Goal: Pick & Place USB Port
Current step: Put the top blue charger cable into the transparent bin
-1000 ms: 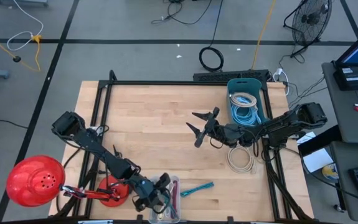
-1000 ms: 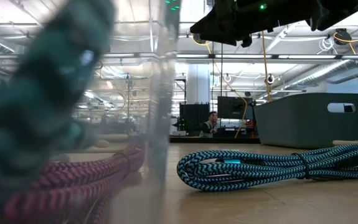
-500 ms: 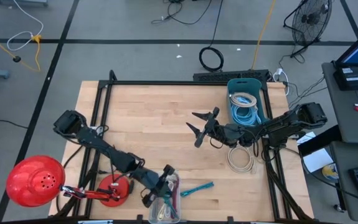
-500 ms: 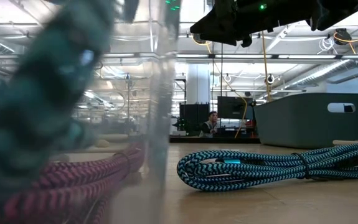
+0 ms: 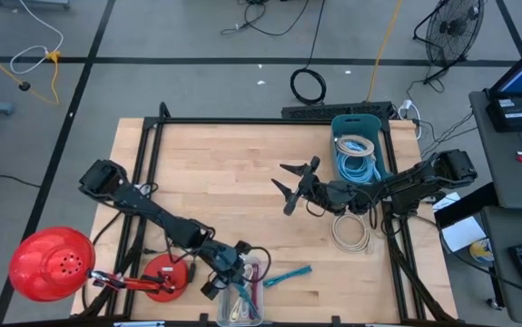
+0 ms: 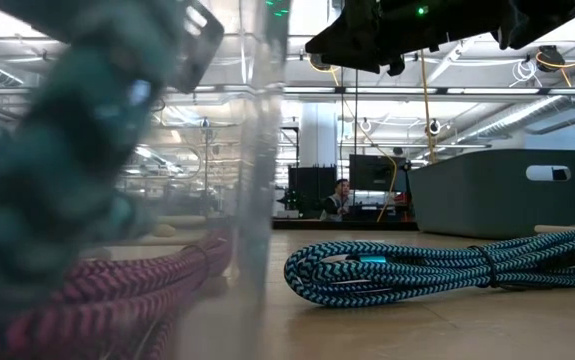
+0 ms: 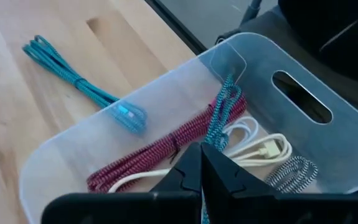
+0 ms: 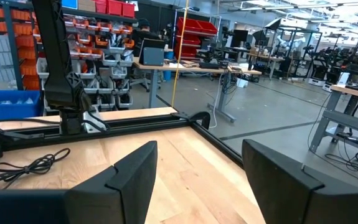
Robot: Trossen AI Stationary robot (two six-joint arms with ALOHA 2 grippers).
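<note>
The left arm has been shifting and turning slightly over the clear bin (image 5: 245, 292), and its left gripper (image 7: 202, 167) is now sitting over the bin with its jaws pinched together on a teal braided cable (image 7: 221, 114), which is rising out of the tangle below. That cable is still partly in the bin, its free end trailing among a red braided cable (image 7: 166, 149) and a white cable (image 7: 263, 149). So the pick is just getting under way: the grasp looks made, but lifting it clear, carrying it and setting it down are all still waiting. I'm guessing the grey tub (image 5: 362, 138) at the far right is the destination. The right gripper (image 5: 294, 184) is hanging spread wide over the middle of the bench (image 5: 215, 163), holding nothing. A second teal cable (image 5: 286, 274) is lying on the wood just right of the bin, and a white coil (image 5: 350, 232) is resting near the right arm. Beyond the bench, shelving, desks and a seated person (image 6: 339, 198) are showing in the workshop
</note>
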